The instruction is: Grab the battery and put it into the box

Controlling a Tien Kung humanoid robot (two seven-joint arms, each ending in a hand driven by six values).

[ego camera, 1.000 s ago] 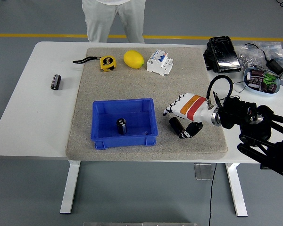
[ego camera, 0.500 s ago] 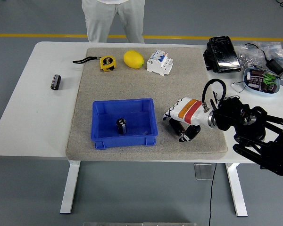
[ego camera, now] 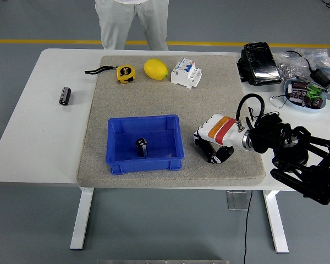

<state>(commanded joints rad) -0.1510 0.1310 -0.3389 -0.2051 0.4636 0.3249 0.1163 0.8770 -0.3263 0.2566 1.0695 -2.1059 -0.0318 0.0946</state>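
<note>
My robot's right hand (ego camera: 213, 144) curled around the black cylindrical battery (ego camera: 210, 150) on the grey mat (ego camera: 154, 99). The blue plastic box (ego camera: 144, 144) sat just beside it.

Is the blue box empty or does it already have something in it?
Not empty. The blue box already holds one battery, standing near the middle of its floor; the rest of the floor is bare.

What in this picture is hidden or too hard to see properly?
All in the head view:
- Battery under the right hand: the hand covers nearly all of it, so whether the grip is closed cannot be told.
- Person at the table's far side: cut off by the top edge, only legs show.
- Small parts in the tray far right: too small to identify.
- Left arm: out of view.
</note>
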